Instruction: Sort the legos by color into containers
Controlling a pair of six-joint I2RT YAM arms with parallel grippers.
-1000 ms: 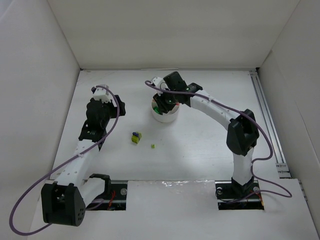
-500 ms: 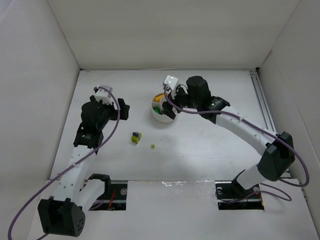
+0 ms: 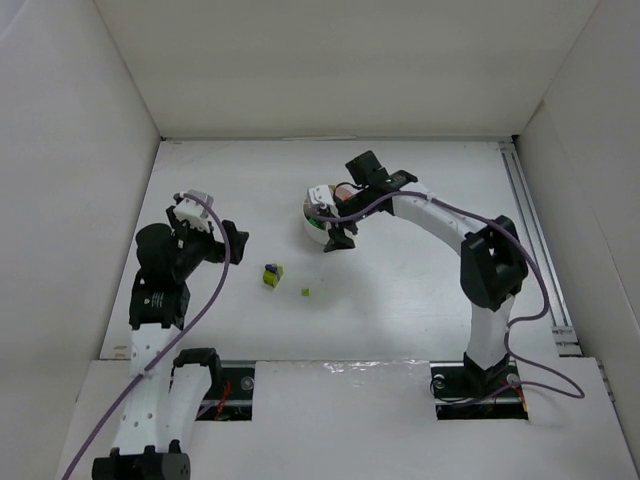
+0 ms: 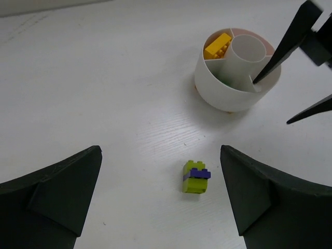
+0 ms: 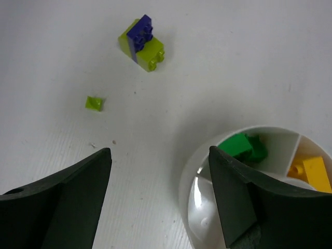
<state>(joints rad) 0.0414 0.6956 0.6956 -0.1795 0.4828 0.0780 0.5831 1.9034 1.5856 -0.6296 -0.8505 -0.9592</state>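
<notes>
Both my pairs of fingers stand wide apart and hold nothing. My left fingers (image 4: pixel 160 153) hang over the bare worktop (image 3: pixel 400 290) with the lime-and-purple clump (image 4: pixel 196 177) lying between them and a little ahead. My right fingers (image 5: pixel 160 155) hover at the near rim of the white dish (image 5: pixel 192 171), and from the left wrist one tip looks to be dipping inside it.

That tip is my first worry. If I swing the right arm away sideways, the finger could catch the wall and shove or tip the dish, spilling the yellow brick (image 4: pixel 218 45) and the green bricks (image 5: pixel 241 146) already sorted into their wedges. The second worry is the clump itself. It is two colours joined, so dropping it whole into any wedge would put one colour wrong. Both arms face it, so reaching together risks a knock. The loose green bit (image 5: pixel 94 102), near the clump on the worktop, is so small that closing fingers may flick it off instead of pinching it.

The clump lies well apart from the dish. Its long axis runs roughly away from my left wrist, toward the dish, with the purple band crossing it. I think it lies on its side, with its studs facing my right wrist.
</notes>
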